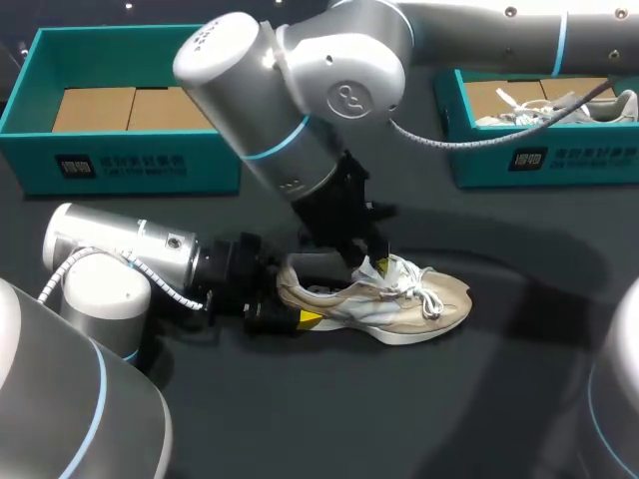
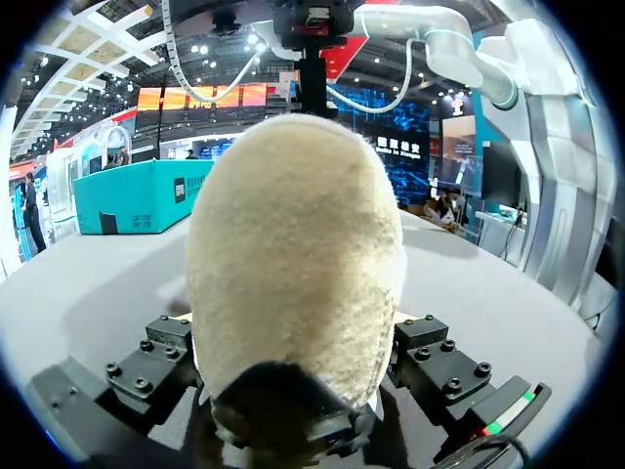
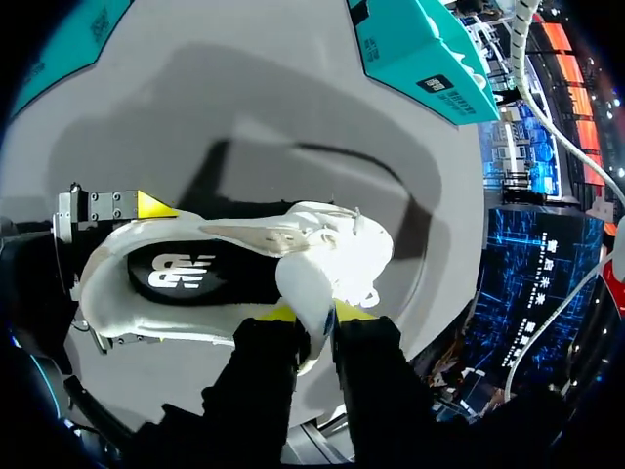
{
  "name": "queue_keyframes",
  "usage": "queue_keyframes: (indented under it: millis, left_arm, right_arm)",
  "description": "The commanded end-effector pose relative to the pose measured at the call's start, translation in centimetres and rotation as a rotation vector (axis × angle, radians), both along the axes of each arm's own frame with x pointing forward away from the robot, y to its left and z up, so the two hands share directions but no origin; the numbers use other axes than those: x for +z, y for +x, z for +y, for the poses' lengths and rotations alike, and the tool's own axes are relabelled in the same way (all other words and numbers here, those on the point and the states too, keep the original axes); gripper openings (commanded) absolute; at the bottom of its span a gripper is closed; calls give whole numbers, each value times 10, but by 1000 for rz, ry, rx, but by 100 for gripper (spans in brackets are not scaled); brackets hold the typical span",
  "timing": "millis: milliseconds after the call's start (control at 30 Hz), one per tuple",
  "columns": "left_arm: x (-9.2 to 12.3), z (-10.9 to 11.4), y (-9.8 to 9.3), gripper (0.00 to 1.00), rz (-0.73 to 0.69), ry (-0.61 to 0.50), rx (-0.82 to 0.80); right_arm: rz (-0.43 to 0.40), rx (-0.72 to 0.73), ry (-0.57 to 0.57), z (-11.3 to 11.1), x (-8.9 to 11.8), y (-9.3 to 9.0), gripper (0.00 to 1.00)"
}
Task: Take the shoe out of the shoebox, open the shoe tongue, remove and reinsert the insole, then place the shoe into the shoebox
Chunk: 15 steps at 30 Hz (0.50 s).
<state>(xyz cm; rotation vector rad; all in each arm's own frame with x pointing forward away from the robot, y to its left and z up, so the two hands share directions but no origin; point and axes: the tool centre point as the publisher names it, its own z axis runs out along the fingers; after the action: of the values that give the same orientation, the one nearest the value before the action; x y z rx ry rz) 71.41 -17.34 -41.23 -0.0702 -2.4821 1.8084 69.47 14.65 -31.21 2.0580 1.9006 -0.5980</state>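
Head view: the shoe (image 1: 384,299), beige and white, lay on its sole at the middle of the dark table (image 1: 499,399), toe toward the right of the frame. The left arm came in low from the left, and the left gripper (image 1: 305,291) was clamped on the shoe's heel, one yellow tip showing at the sole. The right arm came from the upper right, reached past the middle, and the right gripper (image 1: 367,257) came down on the tongue (image 1: 373,269) by the white laces (image 1: 424,289). An open teal shoebox (image 1: 120,165) sat upper left, and a second teal box (image 1: 544,160) with another shoe (image 1: 559,108) inside sat upper right. Left wrist view: the fuzzy beige heel filled the space between this gripper's fingers, touching both; the fingertips were hidden. Right wrist view: both yellow-tipped fingers pinched the white tongue from two sides, lifted off the shoe's opening. The black insole (image 3: 186,274) lay inside the shoe, ahead of the gripper. The left gripper's fingers sat either side of the heel.
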Motion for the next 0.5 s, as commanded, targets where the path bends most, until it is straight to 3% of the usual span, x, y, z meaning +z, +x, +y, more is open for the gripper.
queue_keyframes:
  millis: [33,167,267,500]
  left_arm:
    - [-2,2,0,0,0,0,0]
    - [-2,2,0,0,0,0,0]
    - [-2,2,0,0,0,0,0]
    - [-2,2,0,0,0,0,0]
  right_arm:
    - [-112,-144,73,-18,6,-7,0]
    - [-110,-31,198,-32,15,-7,0]
    - [-132,105,359,-40,22,-8,0]
    - [-144,96,335,-41,27,-10,0]
